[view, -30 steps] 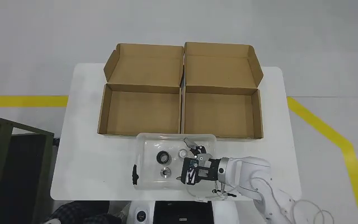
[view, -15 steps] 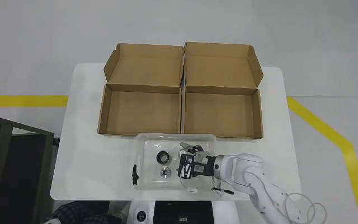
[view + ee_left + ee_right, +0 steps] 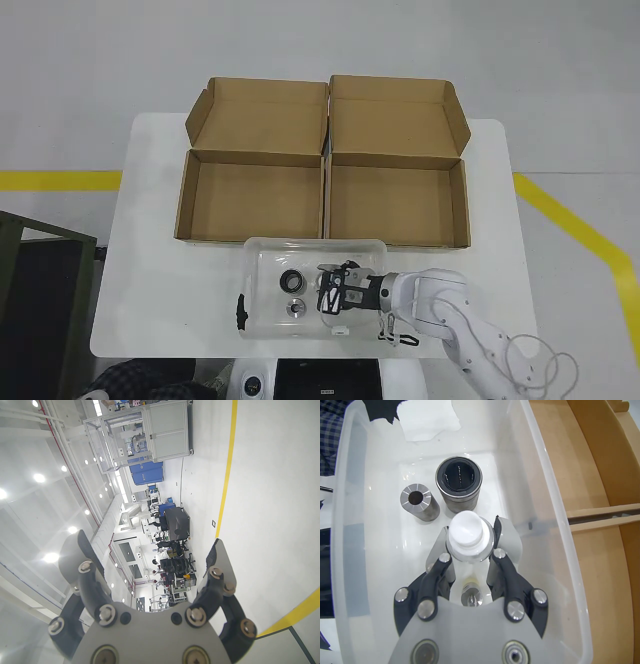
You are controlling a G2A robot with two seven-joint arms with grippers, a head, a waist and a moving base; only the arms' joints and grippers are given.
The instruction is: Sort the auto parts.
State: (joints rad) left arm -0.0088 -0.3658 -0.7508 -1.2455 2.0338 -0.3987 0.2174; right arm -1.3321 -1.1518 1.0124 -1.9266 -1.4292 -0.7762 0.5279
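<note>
A clear plastic bin (image 3: 252, 248) at the table's front holds the parts. My right gripper (image 3: 333, 291) is inside it, shut on a white stepped plastic part (image 3: 469, 535) that stands upright between its fingers (image 3: 506, 540). Just beyond that part stand a black-lined linear bearing (image 3: 458, 483) (image 3: 292, 281) and a steel sleeve with a centre hole (image 3: 418, 501) (image 3: 295, 308). A small metal piece (image 3: 471, 593) lies on the bin floor under the right gripper's palm. My left gripper (image 3: 148, 540) is open, holds nothing and faces the room.
Two open cardboard boxes, left (image 3: 250, 200) and right (image 3: 395, 205), sit side by side just behind the bin, lids folded back. A cardboard box wall (image 3: 600, 515) runs close along the bin's wall (image 3: 552, 482). Bare white table (image 3: 150, 250) lies left of the boxes.
The right gripper has slid left, deeper into the bin, and its fingers now sit around the white part. The bearing and the sleeve have stayed put.
</note>
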